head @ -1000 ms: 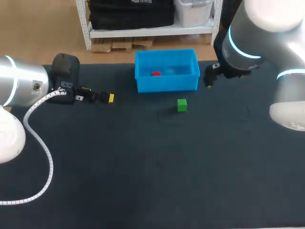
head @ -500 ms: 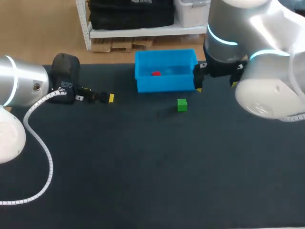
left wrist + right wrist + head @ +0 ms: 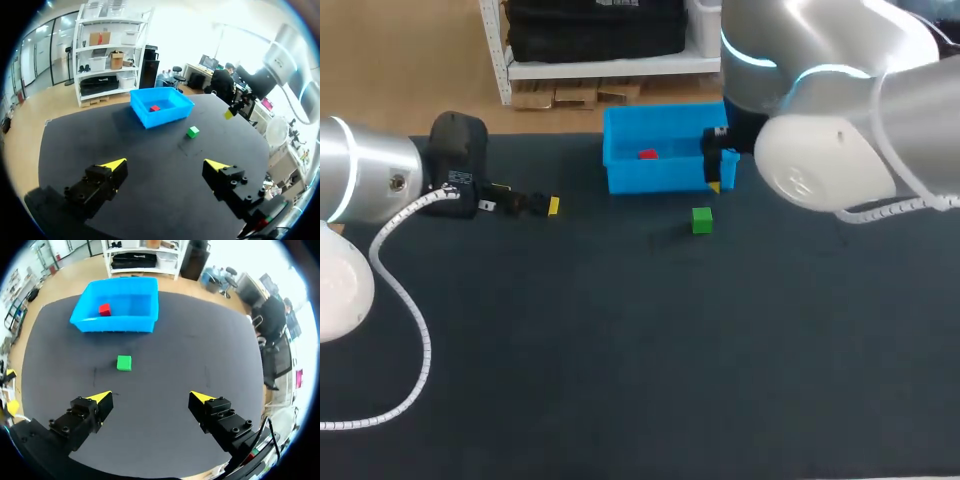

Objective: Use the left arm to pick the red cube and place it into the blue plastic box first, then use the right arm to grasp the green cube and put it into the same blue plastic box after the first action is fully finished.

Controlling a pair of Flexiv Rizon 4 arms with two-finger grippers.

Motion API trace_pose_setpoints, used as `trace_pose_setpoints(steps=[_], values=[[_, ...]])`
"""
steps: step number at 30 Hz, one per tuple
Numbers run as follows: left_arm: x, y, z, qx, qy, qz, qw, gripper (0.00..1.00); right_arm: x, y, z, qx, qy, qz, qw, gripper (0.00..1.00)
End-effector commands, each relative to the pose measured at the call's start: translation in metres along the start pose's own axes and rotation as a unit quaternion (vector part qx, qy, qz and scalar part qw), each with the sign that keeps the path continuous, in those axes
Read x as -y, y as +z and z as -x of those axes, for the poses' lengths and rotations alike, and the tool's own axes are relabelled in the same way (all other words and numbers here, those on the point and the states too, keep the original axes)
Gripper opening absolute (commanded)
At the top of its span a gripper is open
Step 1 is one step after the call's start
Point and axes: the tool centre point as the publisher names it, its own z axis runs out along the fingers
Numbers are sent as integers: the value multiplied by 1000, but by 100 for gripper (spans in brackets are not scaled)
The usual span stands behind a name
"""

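1. Head view: we see the small red cube (image 3: 647,155) lying inside the open blue plastic box (image 3: 665,180), which stands at the far side of the dark counter (image 3: 620,350).
2. The small green cube (image 3: 701,220) sits on the counter just in front of the box's right half, apart from its front wall.
3. Our left arm (image 3: 370,180) comes in from the left. The left jaws, with one of their yellow fingertips (image 3: 552,205) showing, hang well above the counter well to the left of the box.
4. In the left wrist view the left jaws stand wide open, with nothing between the fingertips (image 3: 114,164). The box (image 3: 165,119), the red cube (image 3: 154,108) inside it and the green cube (image 3: 193,132) all lie well ahead of them.
5. Our right arm (image 3: 820,120) reaches in from the right. The right jaws sit at the box's right end, with one yellow fingertip (image 3: 714,187) near its front right corner and the green cube close by on the counter.
6. In the right wrist view the right jaws are spread wide and hold nothing, both fingertips (image 3: 103,396) bare. The green cube (image 3: 124,362) lies on the counter ahead of them, between the jaws and the box (image 3: 115,324). The red cube (image 3: 104,309) rests near one end of the box's floor.
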Motion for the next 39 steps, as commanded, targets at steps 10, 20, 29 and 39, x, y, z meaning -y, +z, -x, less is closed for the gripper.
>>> trace_pose_setpoints(steps=[10,20,29,39], values=[[-3,0,-2,4,1,-6,1000,100,-22,19,3,-12,47,19,999,100],[-3,0,-2,4,1,-6,1000,100,-42,44,1,-22,53,16,998,100],[-3,0,-2,4,1,-6,1000,100,-52,67,4,-23,50,18,998,100],[-3,0,-2,4,1,-6,1000,100,-59,88,14,-5,47,18,999,100]])
